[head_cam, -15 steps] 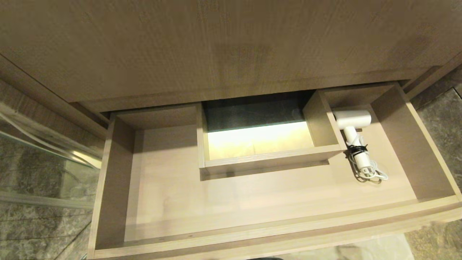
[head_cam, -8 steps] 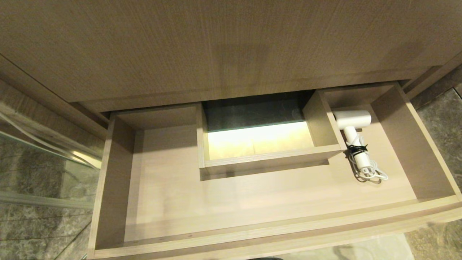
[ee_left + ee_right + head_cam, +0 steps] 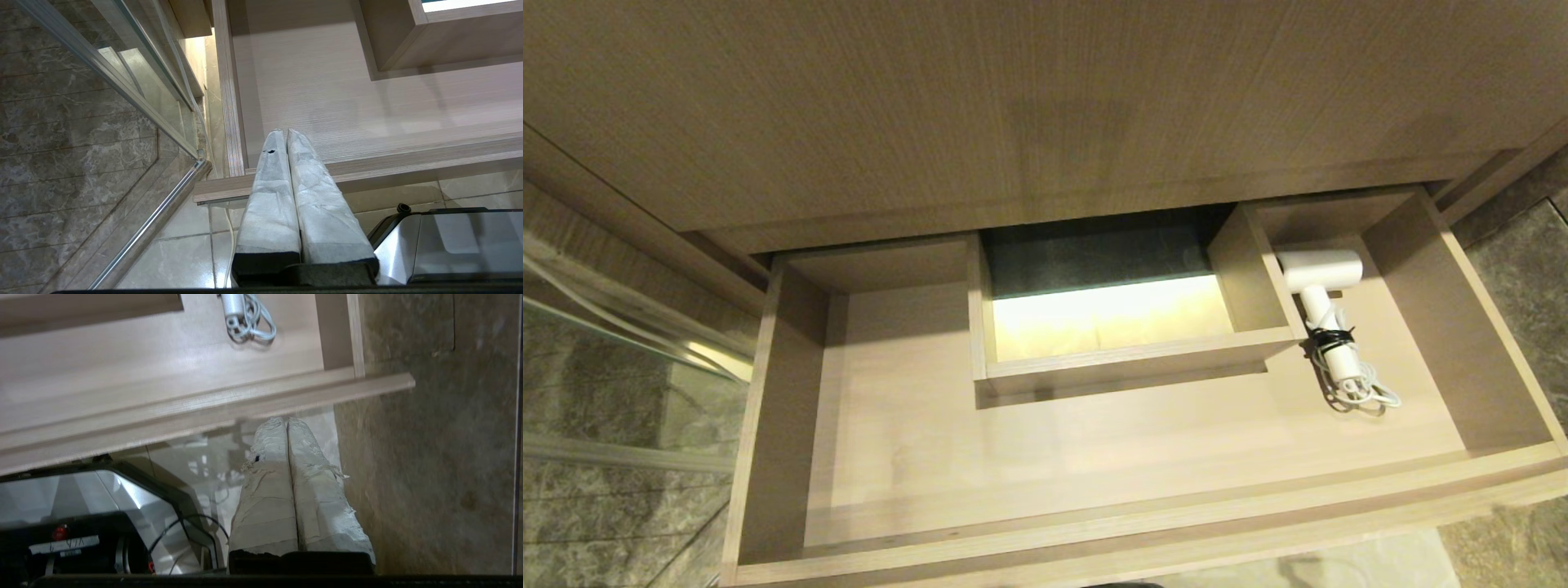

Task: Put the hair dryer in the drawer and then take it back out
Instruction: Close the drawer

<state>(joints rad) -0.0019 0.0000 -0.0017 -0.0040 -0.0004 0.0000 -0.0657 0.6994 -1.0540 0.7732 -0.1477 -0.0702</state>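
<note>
The light-wood drawer (image 3: 1094, 539) stands pulled wide open. In its right arm lies the white hair dryer (image 3: 1319, 286), barrel toward the cabinet, cord bundled under a black tie; the cord end (image 3: 245, 318) also shows in the right wrist view. Neither arm appears in the head view. My right gripper (image 3: 287, 421) is shut and empty, hanging over the floor just outside the drawer's front edge (image 3: 245, 404) near its right corner. My left gripper (image 3: 285, 132) is shut and empty, its tips over the drawer's front left corner (image 3: 229, 183).
A tall wood panel (image 3: 1013, 106) rises above the drawer. A rectangular cut-out (image 3: 1103, 314) sits mid-drawer. A glass partition with a metal rail (image 3: 155, 122) stands left of the drawer. A marble wall (image 3: 429, 477) is on the right. The robot's base (image 3: 81, 514) sits below the front edge.
The hair dryer and drawer have stayed put. A faint shadow on the floor past the drawer's front right corner has shifted slightly.
</note>
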